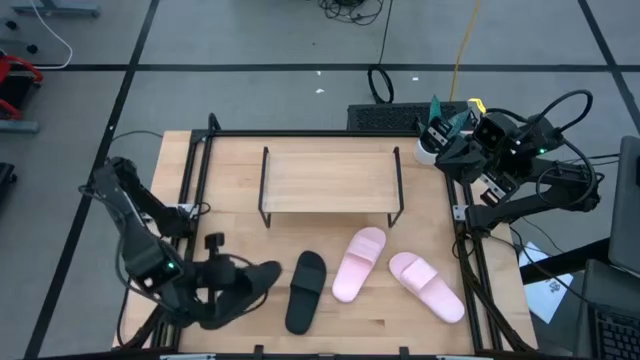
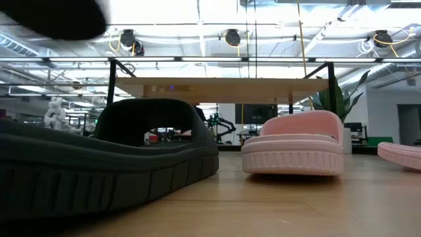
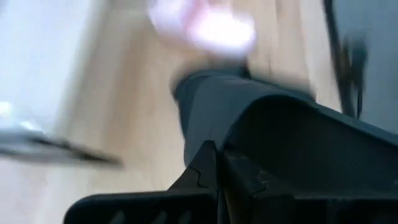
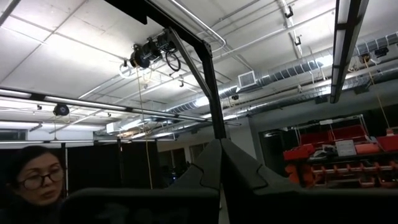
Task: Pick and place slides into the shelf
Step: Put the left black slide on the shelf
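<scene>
My left gripper (image 1: 222, 288) is at the table's near left and is shut on a black slide (image 1: 255, 282), whose dark, blurred body (image 3: 292, 137) fills the left wrist view. A dark shape (image 2: 52, 16) high in the low view is probably that slide. The second black slide (image 1: 306, 290) rests sole-down on the table, large in the low view (image 2: 118, 164). Two pink slides (image 1: 358, 262) (image 1: 428, 287) lie to its right. The shelf (image 1: 330, 180) stands behind them with nothing on it. My right gripper (image 1: 438, 145) waits, shut, past the far right corner. My left gripper comes at the black slide from the table's left, slanting down, and the slide sticks out beyond the fingers (image 3: 208, 171) toward the right. The slide's own body and the blur hide which part is pinched. It seems lifted off the table.
A black metal frame (image 1: 200, 180) runs along the table's left, far and right edges. A keyboard (image 1: 385, 117) lies beyond the far edge. Bare wood shows between the shelf and the row of slides. A person shows in the right wrist view, beyond the table.
</scene>
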Motion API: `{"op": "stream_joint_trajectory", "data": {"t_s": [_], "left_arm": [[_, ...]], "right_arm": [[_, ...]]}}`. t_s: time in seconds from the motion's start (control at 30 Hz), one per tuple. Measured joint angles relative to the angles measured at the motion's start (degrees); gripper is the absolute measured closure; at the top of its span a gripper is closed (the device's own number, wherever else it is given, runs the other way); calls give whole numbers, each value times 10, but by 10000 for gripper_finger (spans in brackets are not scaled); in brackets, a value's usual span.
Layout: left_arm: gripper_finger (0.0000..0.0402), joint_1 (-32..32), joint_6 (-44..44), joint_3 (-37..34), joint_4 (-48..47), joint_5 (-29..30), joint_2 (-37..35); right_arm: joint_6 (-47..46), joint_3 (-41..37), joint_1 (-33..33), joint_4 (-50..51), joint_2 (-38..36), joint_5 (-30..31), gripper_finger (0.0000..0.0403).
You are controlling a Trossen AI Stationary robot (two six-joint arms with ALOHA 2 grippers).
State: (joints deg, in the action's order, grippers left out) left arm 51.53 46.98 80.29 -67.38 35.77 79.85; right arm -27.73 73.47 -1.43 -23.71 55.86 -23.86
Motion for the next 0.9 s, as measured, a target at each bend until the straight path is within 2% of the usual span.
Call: {"op": "stream_joint_trajectory", "data": {"t_s": [0.17, 0.3, 0.4, 0.53, 0.67, 0.77, 0.9], "left_arm": [[401, -59, -95, 108, 8, 143, 15], [401, -132, -184, 160, 51, 216, 34], [401, -191, -294, 178, 118, 240, 51], [402, -260, -431, 210, 182, 231, 83], [401, -305, -524, 276, 143, 234, 138], [402, -322, -565, 352, 63, 240, 192], [402, -338, -601, 457, -60, 290, 261]], "right_arm": [[1, 0, 0, 0, 0, 0, 403], [2, 0, 0, 0, 0, 0, 403], [5, 0, 0, 0, 0, 0, 403], [5, 0, 0, 0, 0, 0, 403], [-1, 0, 0, 0, 0, 0, 403], [-1, 0, 0, 0, 0, 0, 403], [-1, 0, 0, 0, 0, 0, 403]]}}
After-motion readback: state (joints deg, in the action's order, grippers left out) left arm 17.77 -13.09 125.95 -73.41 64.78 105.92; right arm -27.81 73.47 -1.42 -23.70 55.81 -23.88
